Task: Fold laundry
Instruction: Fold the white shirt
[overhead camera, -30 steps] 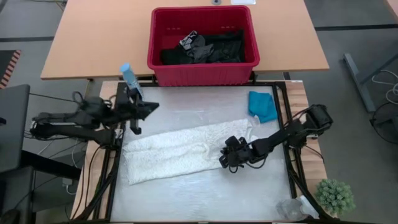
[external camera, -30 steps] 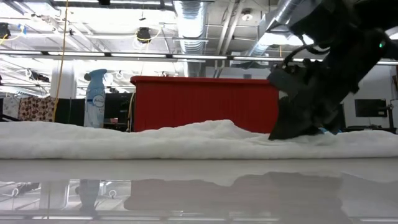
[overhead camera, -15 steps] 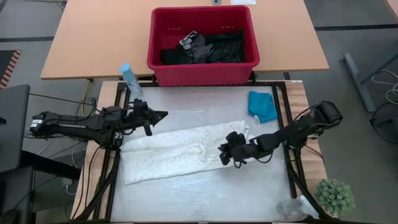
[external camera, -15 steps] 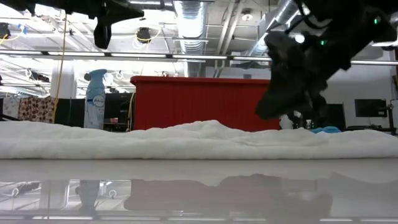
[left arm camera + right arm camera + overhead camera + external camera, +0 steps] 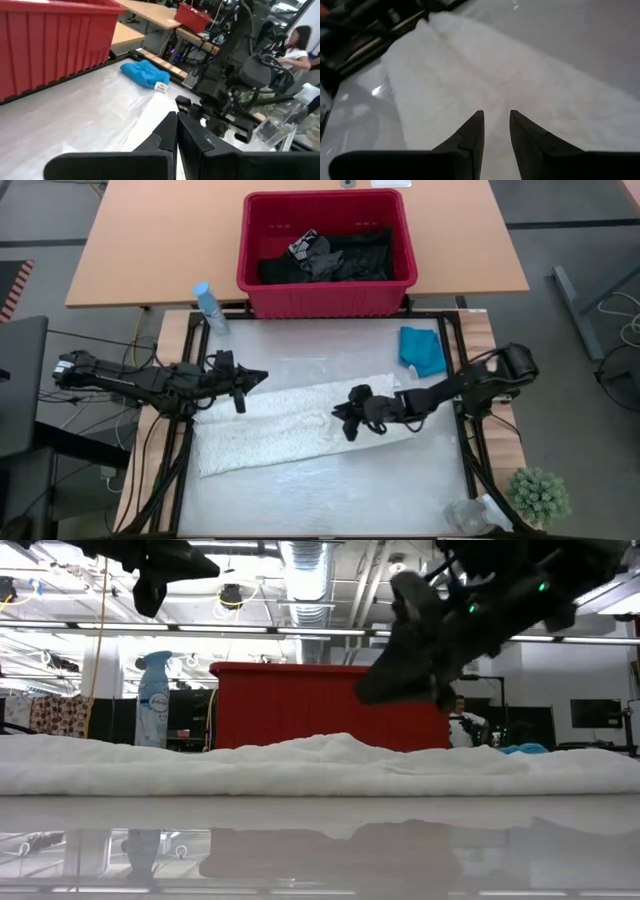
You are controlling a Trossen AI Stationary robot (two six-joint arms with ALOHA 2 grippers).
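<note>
The right gripper [image 5: 344, 423], fingers slightly spread and empty, has swept toward nine o'clock over the white lacy garment [image 5: 280, 430]; the left gripper [image 5: 259, 376], pressed together, hovers at its twelve-o'clock edge, so a fresh grasp looks next.

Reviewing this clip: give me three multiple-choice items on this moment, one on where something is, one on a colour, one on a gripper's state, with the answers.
1. Where does the teal garment lie?
A. In the red basket
B. On the table, toward the right arm's side
C. On the white lacy garment

2. What colour are the clothes in the basket?
A. Black and dark grey
B. White
C. Teal

3. How do the right gripper's fingers stand?
A. Clamped on the white garment
B. Shut on the teal garment
C. Apart, holding nothing

Answers: B, the high view shows it beside the right arm. A, dark clothes fill the basket. C, the right wrist view shows a gap over the white garment.
</note>
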